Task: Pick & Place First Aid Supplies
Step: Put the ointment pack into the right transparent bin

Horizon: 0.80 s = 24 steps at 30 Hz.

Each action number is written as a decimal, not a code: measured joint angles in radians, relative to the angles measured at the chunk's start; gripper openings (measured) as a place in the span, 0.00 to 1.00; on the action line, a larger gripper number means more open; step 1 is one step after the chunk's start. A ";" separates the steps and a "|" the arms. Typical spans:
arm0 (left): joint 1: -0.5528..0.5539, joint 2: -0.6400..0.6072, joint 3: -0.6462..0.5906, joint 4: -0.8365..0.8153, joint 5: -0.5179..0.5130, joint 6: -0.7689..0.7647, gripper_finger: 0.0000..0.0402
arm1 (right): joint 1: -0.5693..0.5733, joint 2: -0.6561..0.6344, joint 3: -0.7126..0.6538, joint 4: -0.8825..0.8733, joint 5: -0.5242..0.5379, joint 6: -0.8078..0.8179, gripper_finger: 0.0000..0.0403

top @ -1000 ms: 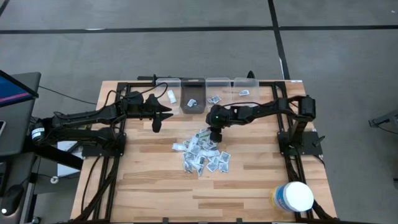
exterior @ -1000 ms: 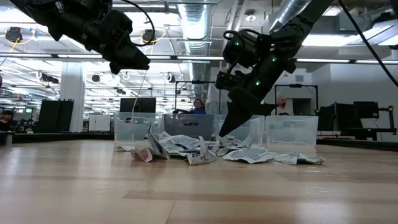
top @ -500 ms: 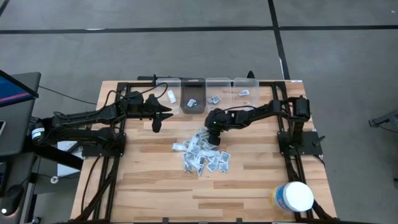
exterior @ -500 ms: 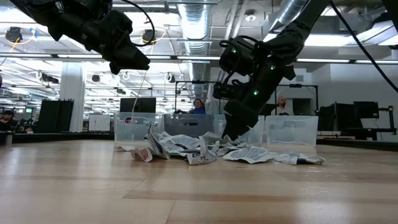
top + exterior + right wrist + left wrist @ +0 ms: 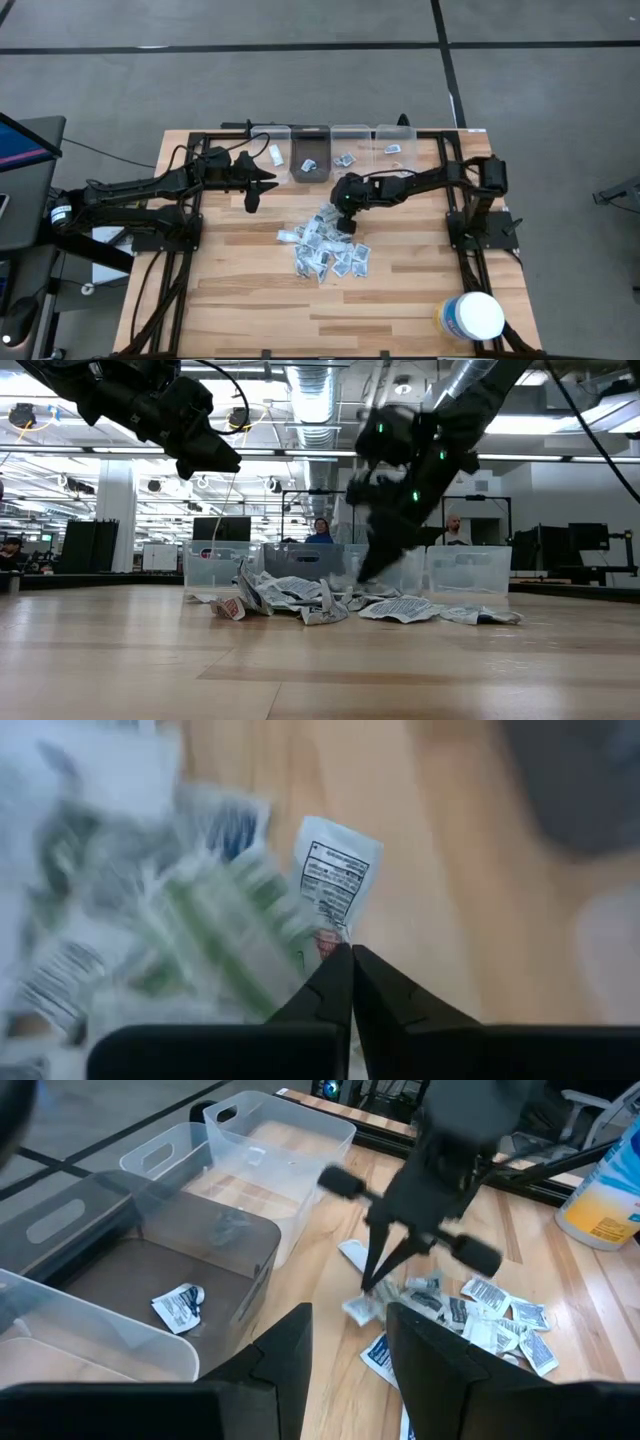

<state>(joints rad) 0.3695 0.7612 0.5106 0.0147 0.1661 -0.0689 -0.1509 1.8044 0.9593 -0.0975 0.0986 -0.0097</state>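
Observation:
The first aid supplies lie as a loose pile of small white packets (image 5: 325,250) (image 5: 300,598) on the wooden table; a few more lie in the bins at the far edge. My right gripper (image 5: 345,224) (image 5: 350,952) stands at the pile's far edge, slanting down, shut on one white packet (image 5: 335,880). My left gripper (image 5: 268,181) (image 5: 350,1315) hangs open and high above the table, left of the pile and in front of the bins, with nothing between its fingers. My right gripper pinches the packet's near end (image 5: 326,932) between its two fingertips, coming from the far right and slanting down. The packet sticks out beyond the tips, printed face up. I cannot tell whether its free end still lies on the pile.
Clear bins stand in a row along the far edge (image 5: 350,150) (image 5: 280,1140), one of them with a dark floor (image 5: 310,165) (image 5: 190,1270). A large white tub with a yellow label (image 5: 472,316) stands at the near right corner. Bare wood lies in front of the pile.
My right gripper has dipped a little into the far edge of the pile and is now moving, blurred in the low view. The pile and my left arm have kept still.

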 joint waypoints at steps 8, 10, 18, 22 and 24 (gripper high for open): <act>0.000 0.000 0.000 0.000 0.000 0.000 0.33 | 0.001 -0.144 0.002 -0.024 0.011 -0.024 0.00; 0.000 0.000 0.000 0.000 0.000 0.000 0.33 | 0.001 -0.178 0.002 -0.034 0.032 -0.027 0.00; 0.000 0.000 0.000 0.000 0.000 0.000 0.33 | -0.001 -0.344 0.003 -0.084 0.175 -0.040 0.00; 0.000 0.000 0.000 0.000 0.000 0.000 0.33 | -0.018 -0.438 0.003 -0.142 0.330 -0.042 0.00; 0.000 0.000 0.000 0.000 0.000 0.000 0.33 | -0.031 -0.479 0.003 -0.186 0.404 -0.046 0.00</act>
<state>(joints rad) 0.3698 0.7609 0.5106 0.0151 0.1661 -0.0689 -0.1821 1.3252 0.9627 -0.2830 0.5027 -0.0561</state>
